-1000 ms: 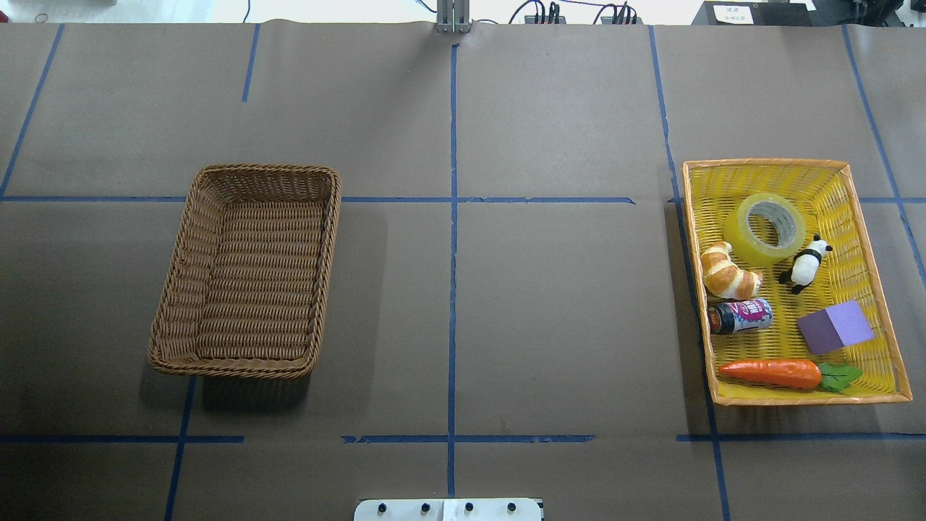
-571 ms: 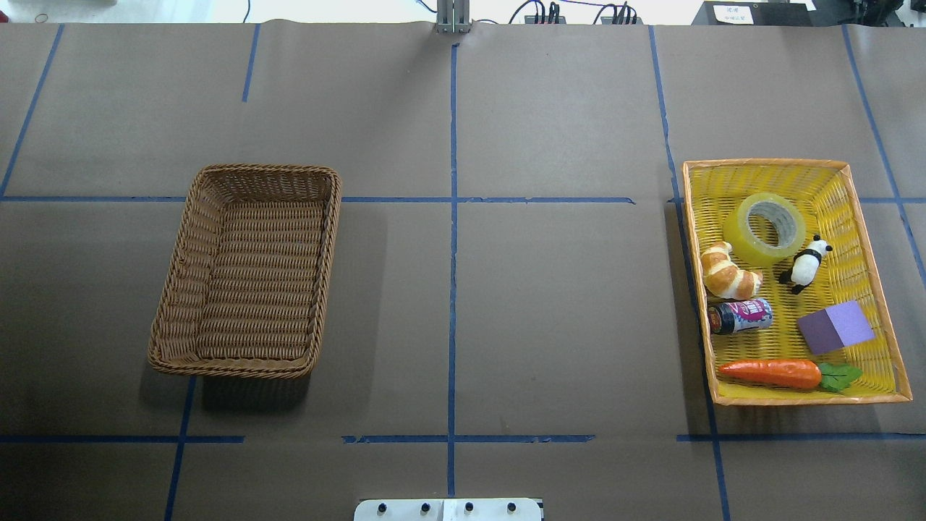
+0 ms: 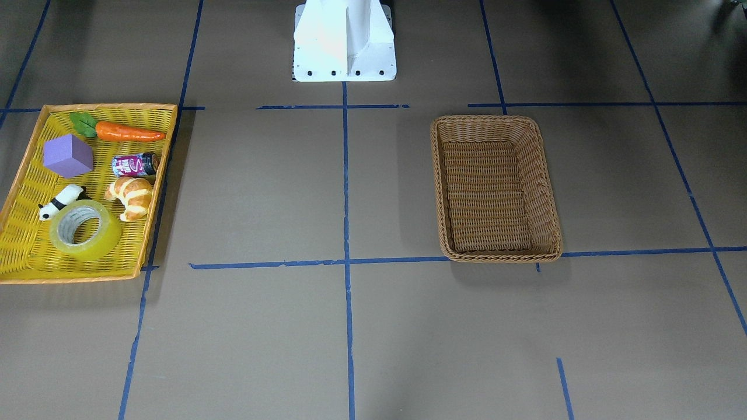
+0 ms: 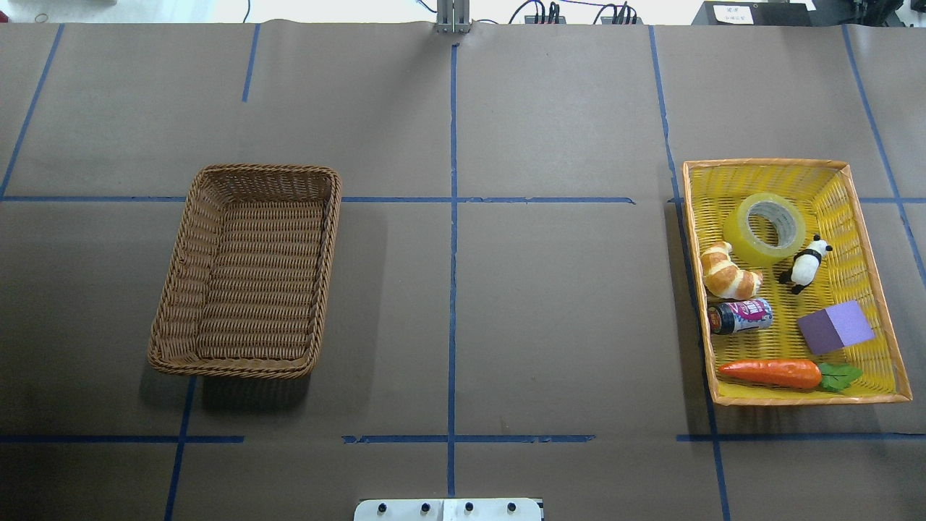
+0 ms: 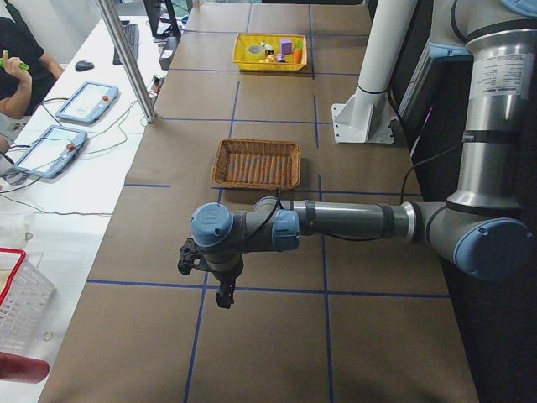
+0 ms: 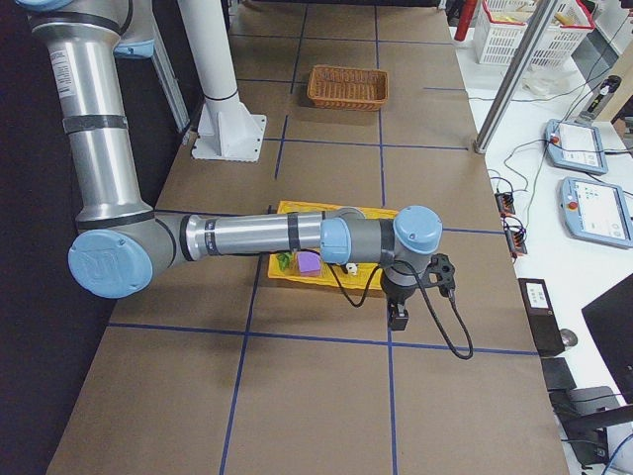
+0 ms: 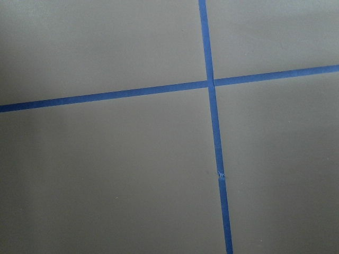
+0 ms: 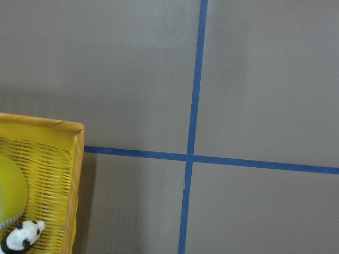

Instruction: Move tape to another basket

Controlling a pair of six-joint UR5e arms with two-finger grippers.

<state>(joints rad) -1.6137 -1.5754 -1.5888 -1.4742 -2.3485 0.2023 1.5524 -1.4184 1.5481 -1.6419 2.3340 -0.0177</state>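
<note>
1 tape (image 4: 744, 242) untouched, left hand (image 5: 223, 298), right hand (image 6: 399, 319) mid-air, openness unclear

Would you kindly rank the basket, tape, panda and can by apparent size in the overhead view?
1. basket, by far the largest.
2. tape.
3. panda and can: these look about alike, so I would not rank them.
</note>
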